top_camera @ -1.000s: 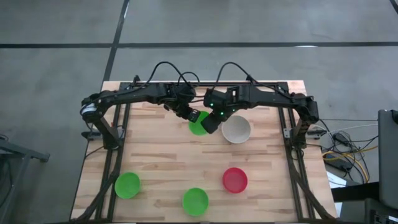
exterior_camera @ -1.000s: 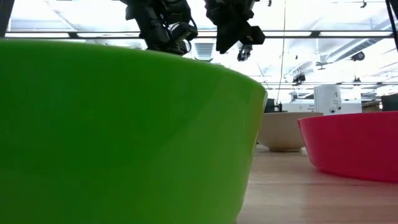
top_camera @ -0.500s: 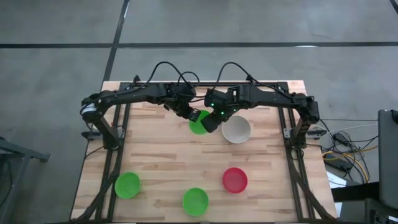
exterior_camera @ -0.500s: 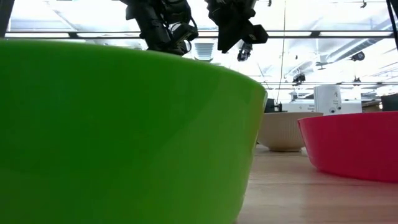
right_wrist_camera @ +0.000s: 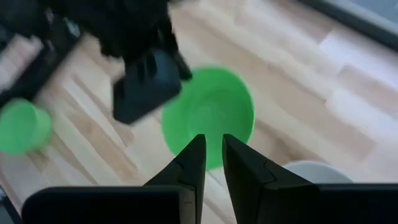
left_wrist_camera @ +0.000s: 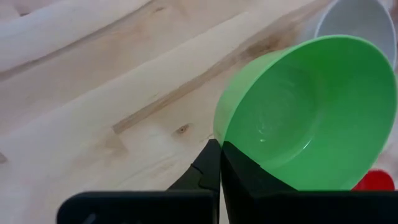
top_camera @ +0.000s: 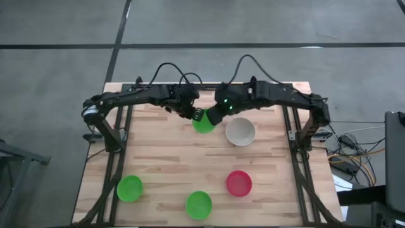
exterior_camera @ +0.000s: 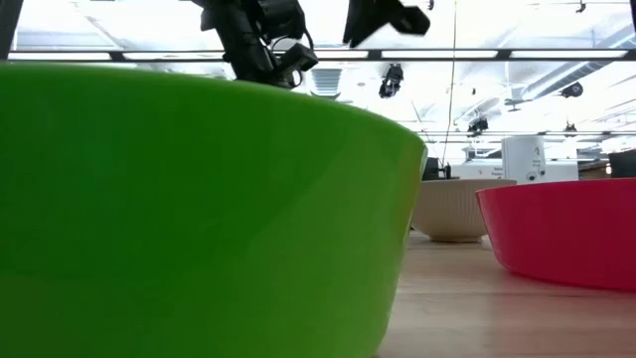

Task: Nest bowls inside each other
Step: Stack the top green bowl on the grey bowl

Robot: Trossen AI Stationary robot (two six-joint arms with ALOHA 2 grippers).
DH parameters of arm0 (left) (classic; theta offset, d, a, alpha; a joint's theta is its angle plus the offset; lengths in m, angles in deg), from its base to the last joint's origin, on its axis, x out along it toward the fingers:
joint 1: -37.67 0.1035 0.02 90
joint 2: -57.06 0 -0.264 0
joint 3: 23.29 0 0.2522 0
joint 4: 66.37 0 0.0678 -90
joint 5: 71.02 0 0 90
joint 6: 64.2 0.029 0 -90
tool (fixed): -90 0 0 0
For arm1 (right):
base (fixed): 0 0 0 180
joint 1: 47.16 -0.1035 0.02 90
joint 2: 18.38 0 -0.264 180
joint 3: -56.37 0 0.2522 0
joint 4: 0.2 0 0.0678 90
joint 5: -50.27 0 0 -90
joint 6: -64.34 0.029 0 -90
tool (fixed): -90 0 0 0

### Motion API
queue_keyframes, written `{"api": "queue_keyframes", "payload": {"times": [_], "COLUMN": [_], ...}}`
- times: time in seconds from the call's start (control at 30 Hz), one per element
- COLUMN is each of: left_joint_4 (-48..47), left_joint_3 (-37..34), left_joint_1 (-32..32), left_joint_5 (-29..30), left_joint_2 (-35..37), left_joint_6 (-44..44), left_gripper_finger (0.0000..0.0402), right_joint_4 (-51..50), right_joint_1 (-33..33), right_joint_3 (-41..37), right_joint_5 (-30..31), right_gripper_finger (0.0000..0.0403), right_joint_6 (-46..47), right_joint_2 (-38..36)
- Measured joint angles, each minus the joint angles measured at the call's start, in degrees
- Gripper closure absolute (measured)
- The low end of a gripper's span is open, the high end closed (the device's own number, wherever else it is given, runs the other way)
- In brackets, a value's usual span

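My left gripper (top_camera: 195, 115) is shut on a green bowl (top_camera: 204, 122) at the far middle of the table. The bowl also shows in the left wrist view (left_wrist_camera: 305, 112). My right gripper (top_camera: 217, 114) hangs higher, just to the bowl's right. Its fingers (right_wrist_camera: 212, 144) stand a little apart with nothing between them, and the green bowl (right_wrist_camera: 208, 118) lies below them. A pale bowl (top_camera: 240, 132) stands upright on the table right of the held one. A red bowl (top_camera: 238, 183) and two more green bowls (top_camera: 130, 188) (top_camera: 199, 204) stand near the front. My left gripper pinches the green bowl's rim (left_wrist_camera: 217, 142) between its two fingers, one on the outer wall and one on the inner side. The fingers slant down from the table's left. The bowl is tilted, its opening turned toward the gripper, and appears lifted off the wood.
In the low view the near green bowl (exterior_camera: 199, 219) fills the foreground and hides most of the table. The red bowl (exterior_camera: 561, 234) and pale bowl (exterior_camera: 452, 209) show beyond it. Bare wood lies in the table's middle (top_camera: 177, 158).
My right gripper has risen and drawn back from the green bowl toward the far right, turning as it went. Its finger gap looks the same. My left gripper has kept its place and its hold and has rolled a little with the bowl.
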Motion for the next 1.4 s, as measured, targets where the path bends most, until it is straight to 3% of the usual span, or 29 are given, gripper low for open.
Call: {"api": "queue_keyframes", "payload": {"times": [0.33, 0.53, 0.9, 1.4], "left_joint_4": [0.5, 0.5, 0.5, 3.6], "left_joint_3": [0.0, 0.0, 0.0, 0.0], "left_joint_1": [0.0, 0.0, 0.0, 0.0], "left_joint_5": [1.6, 1.7, 1.8, 2.6], "left_joint_2": [0.0, 0.0, 0.0, 0.1], "left_joint_6": [-4.5, -4.5, -4.8, -4.6], "left_gripper_finger": [0.0399, 0.0399, 0.0399, 0.0399], "right_joint_4": [-4.7, -9.0, 2.0, 3.8], "right_joint_1": [0.1, 0.2, 0.0, 0.0], "right_joint_3": [0.0, -4.0, -10.7, -14.4], "right_joint_5": [0.2, 4.8, 3.5, 3.2], "right_gripper_finger": [0.0351, 0.0351, 0.0351, 0.0351], "right_joint_6": [6.6, 12.8, 11.5, 15.8], "right_joint_2": [0.3, 0.3, 0.3, 0.2]}}
